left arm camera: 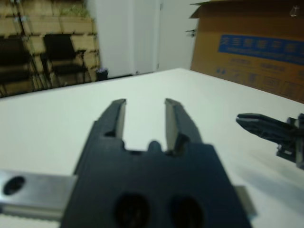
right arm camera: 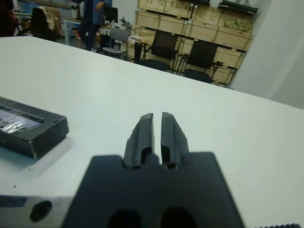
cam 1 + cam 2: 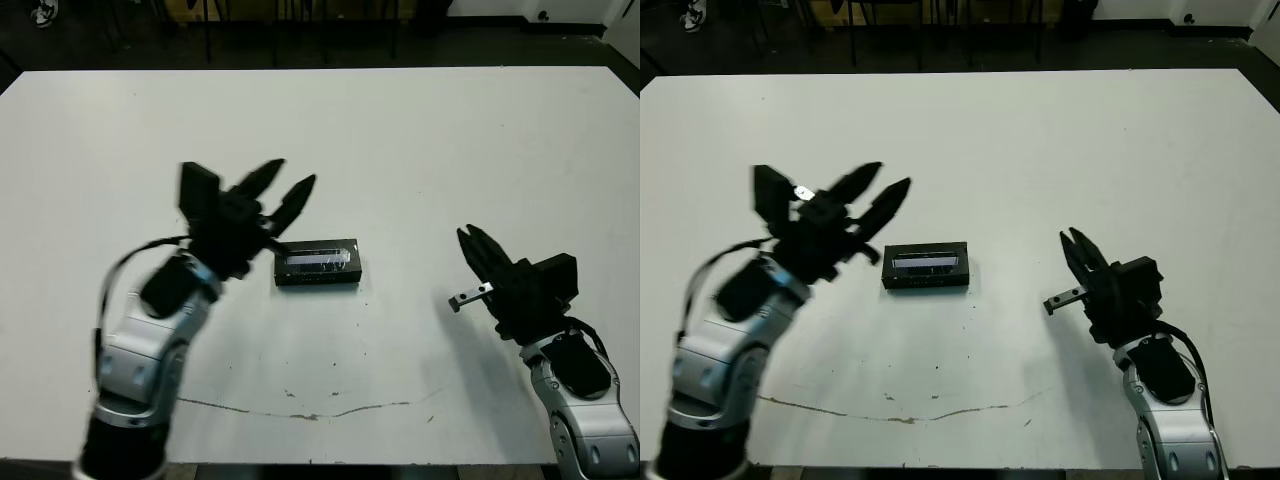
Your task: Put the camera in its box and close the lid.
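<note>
The box (image 3: 317, 264), a shallow black oblong, lies mid-worktop (image 3: 420, 150) with its glossy greyish lid (image 3: 319, 261) on top; the camera is hidden. My left gripper (image 3: 283, 190) hovers just left, jaws parted, empty. My right gripper (image 3: 472, 243), well right, has jaws nearly closed, empty.

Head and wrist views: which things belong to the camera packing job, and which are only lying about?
Job:
box, shiny greyish face on top (lid or camera, cannot tell)
left gripper, jaws open
right gripper, jaws shut

Not the job:
carton
chairs
person in the background
</note>
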You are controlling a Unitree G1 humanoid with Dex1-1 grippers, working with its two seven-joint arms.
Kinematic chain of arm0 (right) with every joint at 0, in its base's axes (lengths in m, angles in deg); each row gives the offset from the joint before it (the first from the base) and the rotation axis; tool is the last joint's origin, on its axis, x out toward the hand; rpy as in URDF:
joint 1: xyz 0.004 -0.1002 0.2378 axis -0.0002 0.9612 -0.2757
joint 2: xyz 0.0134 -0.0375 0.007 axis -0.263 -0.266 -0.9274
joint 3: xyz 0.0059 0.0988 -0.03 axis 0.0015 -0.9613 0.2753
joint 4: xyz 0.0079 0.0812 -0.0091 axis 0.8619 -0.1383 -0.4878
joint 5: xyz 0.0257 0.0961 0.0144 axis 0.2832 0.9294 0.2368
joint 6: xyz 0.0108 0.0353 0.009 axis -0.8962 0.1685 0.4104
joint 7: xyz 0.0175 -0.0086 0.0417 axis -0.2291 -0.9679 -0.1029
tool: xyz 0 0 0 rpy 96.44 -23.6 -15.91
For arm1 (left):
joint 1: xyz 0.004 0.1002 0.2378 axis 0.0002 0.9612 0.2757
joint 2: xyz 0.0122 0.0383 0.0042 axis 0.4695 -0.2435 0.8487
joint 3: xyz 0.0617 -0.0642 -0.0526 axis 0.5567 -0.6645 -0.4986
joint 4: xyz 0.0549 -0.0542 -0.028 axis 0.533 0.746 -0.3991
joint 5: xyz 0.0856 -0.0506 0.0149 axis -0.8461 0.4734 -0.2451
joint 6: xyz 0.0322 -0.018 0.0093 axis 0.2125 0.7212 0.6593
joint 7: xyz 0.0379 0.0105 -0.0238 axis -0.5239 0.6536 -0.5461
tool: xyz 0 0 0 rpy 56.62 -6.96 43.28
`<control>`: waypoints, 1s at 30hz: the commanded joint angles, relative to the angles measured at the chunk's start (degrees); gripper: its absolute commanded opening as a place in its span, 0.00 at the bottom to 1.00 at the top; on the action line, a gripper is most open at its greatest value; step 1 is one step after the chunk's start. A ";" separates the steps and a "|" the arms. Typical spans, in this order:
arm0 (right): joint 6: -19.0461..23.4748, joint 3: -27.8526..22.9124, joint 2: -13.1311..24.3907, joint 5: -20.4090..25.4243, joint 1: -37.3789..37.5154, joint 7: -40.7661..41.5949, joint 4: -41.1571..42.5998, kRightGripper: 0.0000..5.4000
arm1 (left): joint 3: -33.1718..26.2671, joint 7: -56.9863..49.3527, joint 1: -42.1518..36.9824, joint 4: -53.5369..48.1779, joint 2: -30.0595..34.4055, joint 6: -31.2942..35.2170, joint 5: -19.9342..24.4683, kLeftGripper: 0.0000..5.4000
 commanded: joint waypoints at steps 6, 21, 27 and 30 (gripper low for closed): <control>3.39 -0.02 -0.18 -0.74 1.25 -1.30 1.61 0.00 | 7.80 -4.87 -2.15 11.02 -0.69 9.21 -6.33 0.00; 2.40 -0.10 -0.83 -0.04 1.47 -0.94 0.98 0.00 | 9.23 -4.03 2.13 22.25 0.29 10.53 -7.94 0.00; 2.40 0.17 -0.55 -0.04 1.59 -0.41 1.03 0.00 | 7.78 -2.42 4.06 21.70 1.89 9.96 -7.36 0.00; 2.34 -0.03 -0.95 1.06 1.63 0.08 0.79 0.00 | 5.51 -0.62 6.62 19.51 2.42 4.55 -5.85 0.00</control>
